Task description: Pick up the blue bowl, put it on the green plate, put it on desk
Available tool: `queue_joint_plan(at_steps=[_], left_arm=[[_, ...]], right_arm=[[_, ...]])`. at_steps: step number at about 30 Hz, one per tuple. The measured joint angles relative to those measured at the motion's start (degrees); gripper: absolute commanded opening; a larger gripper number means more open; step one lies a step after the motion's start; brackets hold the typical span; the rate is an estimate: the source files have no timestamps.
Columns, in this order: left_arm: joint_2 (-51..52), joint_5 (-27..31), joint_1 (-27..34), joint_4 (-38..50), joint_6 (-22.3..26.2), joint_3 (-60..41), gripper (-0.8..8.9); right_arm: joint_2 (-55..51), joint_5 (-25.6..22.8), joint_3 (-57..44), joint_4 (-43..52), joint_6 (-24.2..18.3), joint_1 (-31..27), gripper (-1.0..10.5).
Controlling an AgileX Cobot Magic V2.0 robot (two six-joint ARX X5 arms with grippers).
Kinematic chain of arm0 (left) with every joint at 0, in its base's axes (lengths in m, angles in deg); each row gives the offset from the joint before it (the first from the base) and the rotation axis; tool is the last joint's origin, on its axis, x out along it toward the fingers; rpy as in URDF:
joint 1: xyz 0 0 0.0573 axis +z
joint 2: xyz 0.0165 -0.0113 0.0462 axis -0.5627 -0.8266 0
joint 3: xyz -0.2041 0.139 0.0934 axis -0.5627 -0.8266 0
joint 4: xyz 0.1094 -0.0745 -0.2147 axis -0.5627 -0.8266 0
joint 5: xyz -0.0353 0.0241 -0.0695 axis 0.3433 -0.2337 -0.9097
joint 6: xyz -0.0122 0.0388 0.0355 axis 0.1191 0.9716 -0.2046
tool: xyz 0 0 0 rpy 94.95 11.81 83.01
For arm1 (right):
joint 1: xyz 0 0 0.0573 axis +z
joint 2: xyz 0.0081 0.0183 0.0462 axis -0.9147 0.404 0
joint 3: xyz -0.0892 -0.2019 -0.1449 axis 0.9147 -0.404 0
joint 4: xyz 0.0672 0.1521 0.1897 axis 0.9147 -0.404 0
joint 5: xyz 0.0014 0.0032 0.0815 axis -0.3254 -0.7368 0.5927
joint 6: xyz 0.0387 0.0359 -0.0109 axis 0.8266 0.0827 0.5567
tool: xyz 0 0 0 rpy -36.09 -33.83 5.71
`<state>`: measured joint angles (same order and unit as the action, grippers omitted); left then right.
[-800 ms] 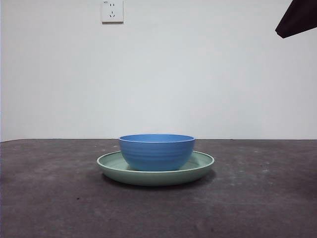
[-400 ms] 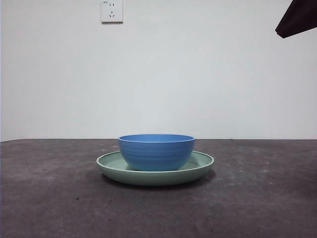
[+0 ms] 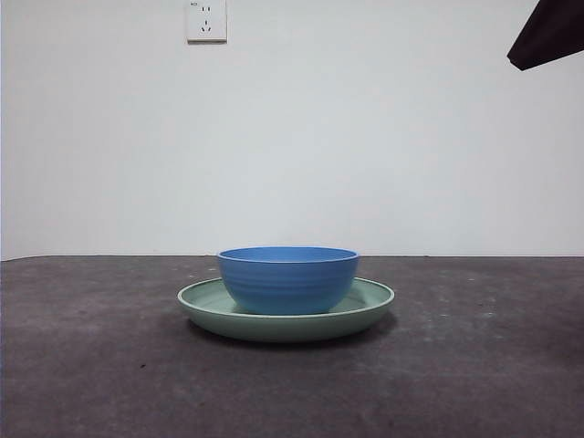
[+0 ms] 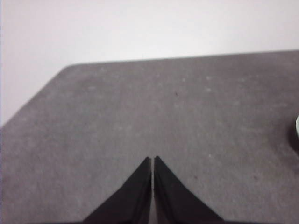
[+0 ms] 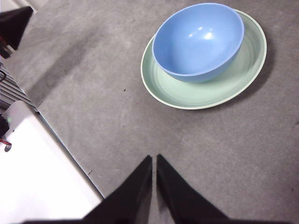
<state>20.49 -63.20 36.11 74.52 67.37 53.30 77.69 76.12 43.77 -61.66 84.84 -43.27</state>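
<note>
The blue bowl [image 3: 288,279] [image 5: 198,41] stands upright inside the green plate [image 3: 370,306] [image 5: 210,93], which rests on the desk [image 3: 474,365]. No gripper touches either of them. My right gripper [image 5: 153,157] hangs above the desk, well short of the plate, jaws shut and holding nothing. My left gripper [image 4: 153,158] is shut too, over bare desk [image 4: 140,107], with only a sliver of the plate's rim [image 4: 297,127] at the picture's edge. A black arm tip [image 3: 547,35] shows in the front view's top right corner.
A white wall with a power socket [image 3: 207,20] stands behind the desk. In the right wrist view the desk's edge [image 5: 65,140] runs beside white equipment [image 5: 32,172]. The desk's rounded corner [image 4: 70,67] shows in the left wrist view.
</note>
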Motion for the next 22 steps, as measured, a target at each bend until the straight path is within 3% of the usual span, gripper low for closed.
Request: queue_joint_plan(at_steps=[22], left_arm=[[-0.07, 0.04, 0.00, -1.46, -0.46, -0.04, 0.09]], right_arm=[[0.00, 0.00, 0.00, 0.00, 0.00, 0.00, 0.1]])
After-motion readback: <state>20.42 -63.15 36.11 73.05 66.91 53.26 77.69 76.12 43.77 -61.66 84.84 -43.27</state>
